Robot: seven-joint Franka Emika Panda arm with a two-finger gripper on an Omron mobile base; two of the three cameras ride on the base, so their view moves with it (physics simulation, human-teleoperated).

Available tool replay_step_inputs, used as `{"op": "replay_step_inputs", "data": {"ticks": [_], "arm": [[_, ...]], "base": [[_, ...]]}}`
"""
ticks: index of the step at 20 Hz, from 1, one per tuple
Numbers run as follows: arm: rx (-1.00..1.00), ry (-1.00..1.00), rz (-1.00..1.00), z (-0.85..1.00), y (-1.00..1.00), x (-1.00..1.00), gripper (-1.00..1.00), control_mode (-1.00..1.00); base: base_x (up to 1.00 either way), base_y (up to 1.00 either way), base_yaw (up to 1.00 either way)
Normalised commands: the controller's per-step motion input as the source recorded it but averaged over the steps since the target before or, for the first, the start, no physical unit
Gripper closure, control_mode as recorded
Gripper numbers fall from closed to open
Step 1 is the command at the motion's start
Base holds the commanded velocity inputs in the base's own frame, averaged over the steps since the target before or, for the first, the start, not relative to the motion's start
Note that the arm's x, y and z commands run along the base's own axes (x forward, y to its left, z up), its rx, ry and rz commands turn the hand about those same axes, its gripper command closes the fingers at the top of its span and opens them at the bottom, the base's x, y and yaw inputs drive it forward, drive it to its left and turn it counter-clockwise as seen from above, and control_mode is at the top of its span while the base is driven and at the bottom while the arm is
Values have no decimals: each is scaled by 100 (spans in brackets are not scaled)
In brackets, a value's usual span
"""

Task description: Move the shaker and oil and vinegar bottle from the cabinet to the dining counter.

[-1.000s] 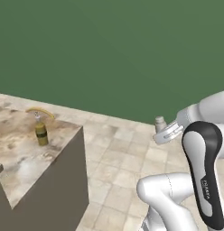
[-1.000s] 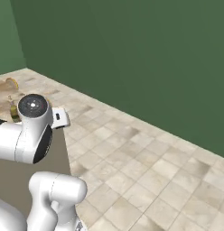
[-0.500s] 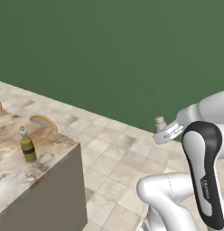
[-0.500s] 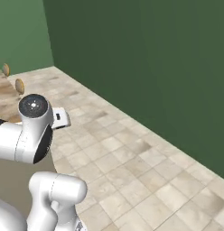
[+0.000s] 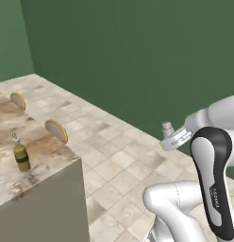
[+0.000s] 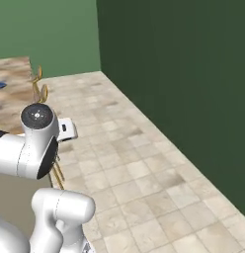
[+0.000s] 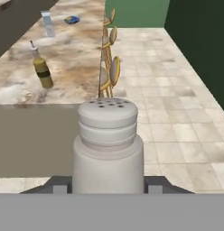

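while the gripper (image 7: 107, 189) clamps one shaker (image 7: 107, 144), a ribbed off-white cylinder with a perforated cap, it hangs off the end of the dining counter (image 7: 73, 63). one slim olive bottle (image 7: 42, 68) with a dark band stands on that marbled top, four round wooden stools (image 7: 114, 69) alongside.

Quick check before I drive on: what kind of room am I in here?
Most likely a kitchen-dining area: a long marbled dining counter with round wooden stools along its side, an oil and vinegar bottle standing on it, tiled floor and green walls.
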Motion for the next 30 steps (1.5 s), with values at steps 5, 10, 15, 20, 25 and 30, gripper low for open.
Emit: {"op": "replay_step_inputs", "data": {"ticks": [5,10,15,20,25,30], "arm": [[0,0,0,0,0,0,100,100],[0,0,0,0,0,0,100,100],[0,0,0,0,0,0,100,100],[0,0,0,0,0,0,100,100],[0,0,0,0,0,0,100,100],[0,0,0,0,0,0,100,100]], "base": [[52,-46,48],[45,-51,48],[47,-49,48],[56,-44,48],[60,-42,48],[50,-51,45]]}}
